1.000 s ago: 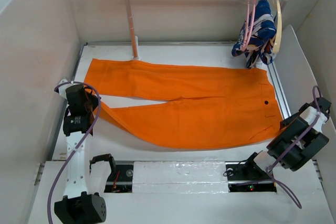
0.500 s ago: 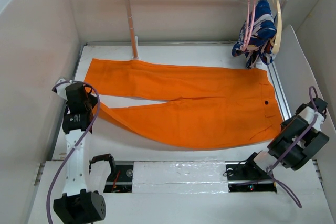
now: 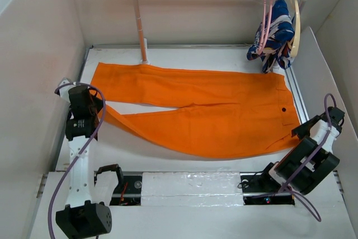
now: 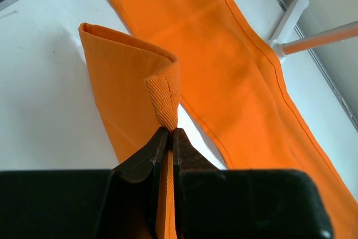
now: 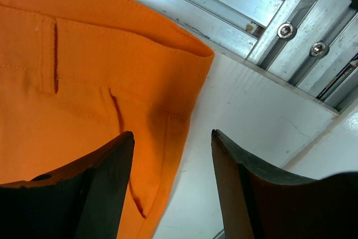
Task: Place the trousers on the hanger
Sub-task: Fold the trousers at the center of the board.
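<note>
The soft, crumply bright orange cloth trousers lie flat across the white table, likely light but floppy, so edges grip best: left hand pinched on a leg hem at 9 o'clock, right hand gaping over the waistband corner at 4 o'clock.

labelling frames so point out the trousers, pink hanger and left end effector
trousers (image 3: 224, 121), top view, on the thigh cloth
pink hanger (image 3: 264, 15), top view, left side of its loop
left end effector (image 4: 169, 135), left wrist view, between fingertips
</note>
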